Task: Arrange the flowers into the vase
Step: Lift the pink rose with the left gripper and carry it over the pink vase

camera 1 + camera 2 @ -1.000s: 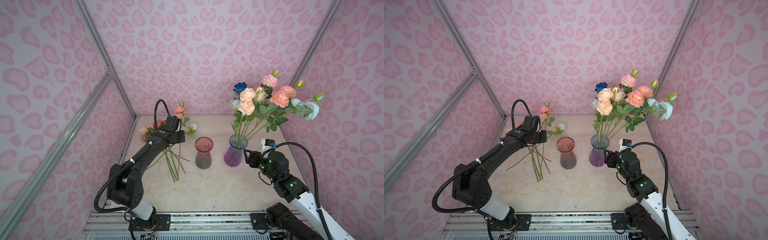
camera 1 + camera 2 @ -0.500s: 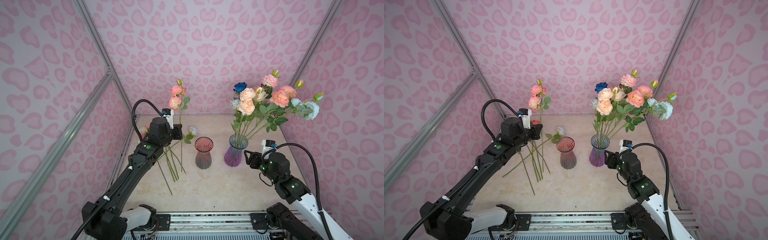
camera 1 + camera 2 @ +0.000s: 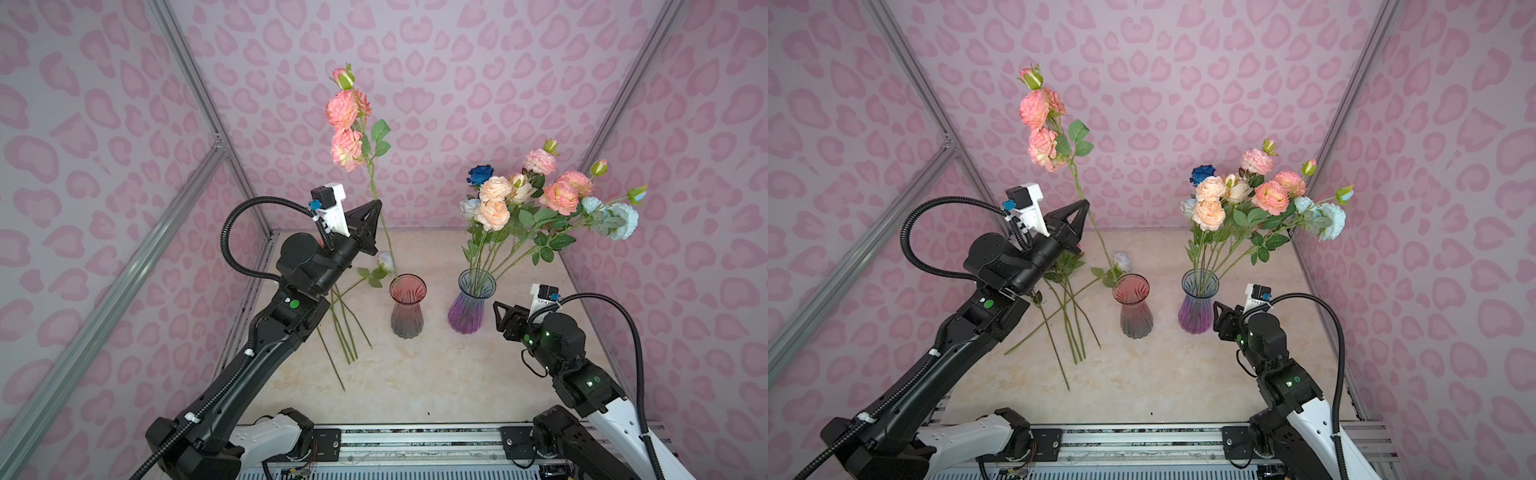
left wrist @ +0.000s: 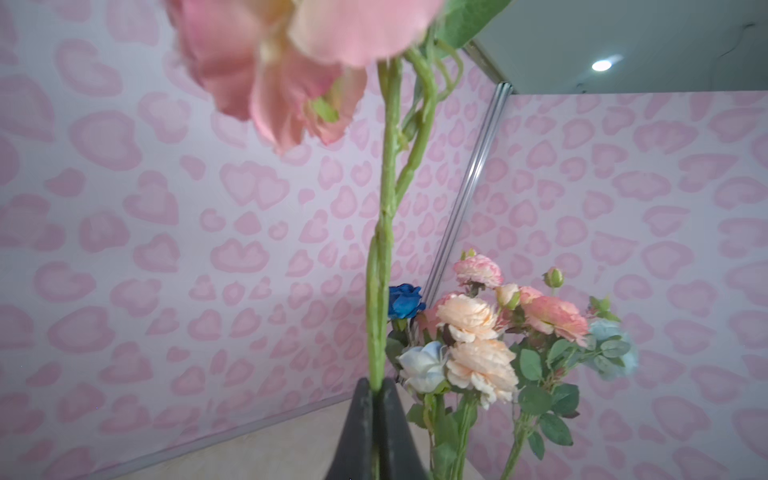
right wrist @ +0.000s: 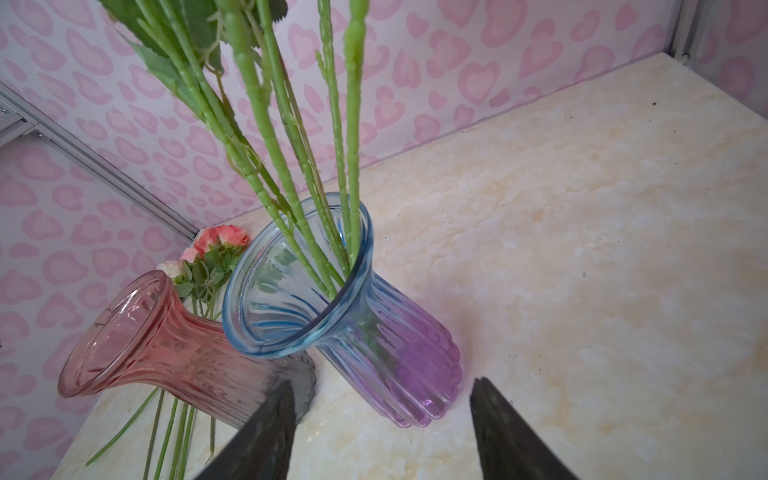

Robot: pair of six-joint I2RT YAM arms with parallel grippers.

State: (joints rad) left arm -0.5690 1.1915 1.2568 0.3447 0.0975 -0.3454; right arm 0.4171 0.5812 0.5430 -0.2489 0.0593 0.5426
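Cream tabletop [image 3: 415,374]: red vase [image 3: 407,309], purple vase [image 3: 467,311], loose flowers [image 3: 385,262]

the front tabletop [image 3: 436,386] lies open; loose stems [image 3: 347,336] clutter the left beside the red vase [image 3: 407,309]; a bouquet [image 3: 494,214] crowds the air above the purple vase [image 3: 467,316].

- Both top views looked down from high in front, sharing the whole table [image 3: 415,374].
- Left wrist view looked up a stem [image 4: 384,249], very near.
- Right wrist view faced the blue-purple vase [image 5: 395,353], near.
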